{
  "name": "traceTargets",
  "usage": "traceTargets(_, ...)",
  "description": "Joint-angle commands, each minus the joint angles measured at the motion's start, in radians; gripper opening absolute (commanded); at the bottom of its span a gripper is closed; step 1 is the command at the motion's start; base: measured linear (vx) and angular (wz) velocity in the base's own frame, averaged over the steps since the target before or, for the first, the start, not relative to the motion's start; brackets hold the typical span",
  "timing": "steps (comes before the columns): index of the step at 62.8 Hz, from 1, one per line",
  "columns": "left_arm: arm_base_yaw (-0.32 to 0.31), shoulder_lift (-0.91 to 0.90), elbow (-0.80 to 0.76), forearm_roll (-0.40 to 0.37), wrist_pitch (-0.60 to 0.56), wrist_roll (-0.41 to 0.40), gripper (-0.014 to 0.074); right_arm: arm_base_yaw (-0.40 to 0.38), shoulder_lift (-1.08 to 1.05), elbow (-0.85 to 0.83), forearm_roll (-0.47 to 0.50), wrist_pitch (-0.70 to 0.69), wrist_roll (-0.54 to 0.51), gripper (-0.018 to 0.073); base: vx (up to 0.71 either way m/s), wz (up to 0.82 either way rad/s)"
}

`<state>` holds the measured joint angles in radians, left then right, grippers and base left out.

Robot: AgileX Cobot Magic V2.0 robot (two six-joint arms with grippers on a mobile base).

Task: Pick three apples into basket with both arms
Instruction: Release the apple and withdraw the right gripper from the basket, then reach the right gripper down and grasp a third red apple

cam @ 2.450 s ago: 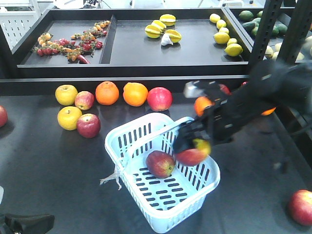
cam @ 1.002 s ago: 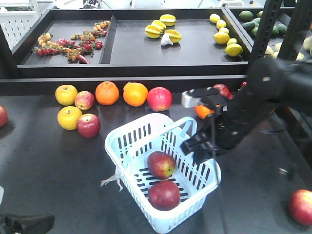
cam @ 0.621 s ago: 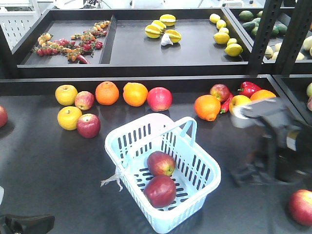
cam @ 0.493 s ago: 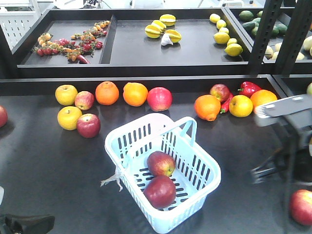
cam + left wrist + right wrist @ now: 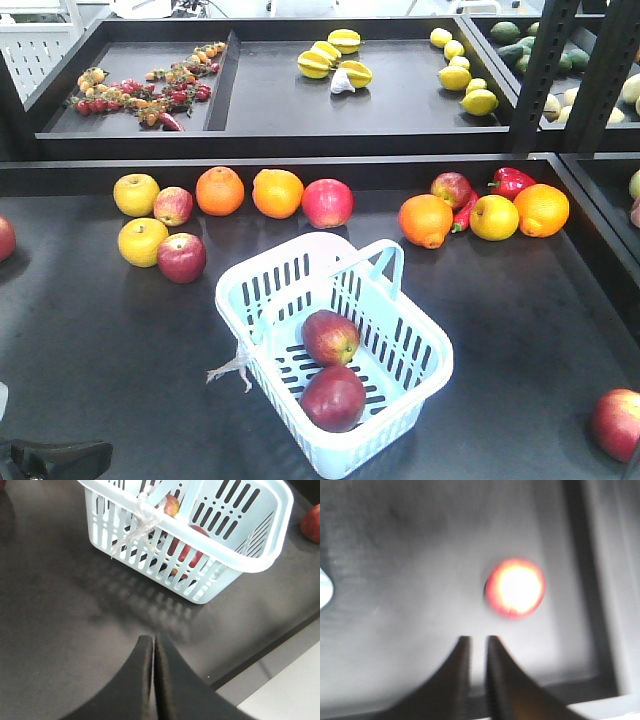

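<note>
Ahead of the left gripper (image 5: 153,642), whose jaws are pressed together on nothing, the basket (image 5: 413,376) sits on the table (image 5: 110,350) holding two apples (image 5: 332,398). Just beyond the right gripper (image 5: 478,645), its jaws parted by a narrow gap and empty, a third red apple (image 5: 515,588) lies blurred on the table.

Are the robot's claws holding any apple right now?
No. The left gripper is shut on nothing. The right gripper, slightly apart, is empty too, with an apple lying ahead of it, untouched.
</note>
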<state>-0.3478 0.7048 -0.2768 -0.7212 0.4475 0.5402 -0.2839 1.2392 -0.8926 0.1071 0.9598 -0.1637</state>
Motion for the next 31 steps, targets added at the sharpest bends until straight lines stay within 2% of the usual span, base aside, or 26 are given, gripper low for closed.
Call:
traceTargets(1,-0.001,-0.004,-0.023,-0.03,-0.033,-0.003,-0.0006,-0.135,0.057,-0.025,0.162,-0.024,-0.147,0.0265,0.0,0.0)
traceTargets(7,-0.001,-0.004,-0.023,-0.03,-0.032,-0.003,-0.0006,-0.193,0.125,-0.025,0.232,-0.007,-0.218,0.0451,0.0,0.0)
traceTargets(11,-0.001,-0.004,-0.023,-0.03,-0.032,-0.003,-0.0006,-0.197,0.163,-0.025,0.232,-0.009,-0.217,0.0576,0.0,0.0)
traceTargets(17,-0.001,-0.004,-0.023,-0.03,-0.032,-0.003,-0.0006,-0.19,0.218,-0.025,0.223,-0.027,-0.219,0.0717,0.0,0.0)
traceTargets(31,-0.001,-0.004,-0.023,-0.03,-0.032,-0.003,-0.0006,-0.178,0.355,-0.061,0.21,-0.052,-0.216,0.0712,0.0,0.0)
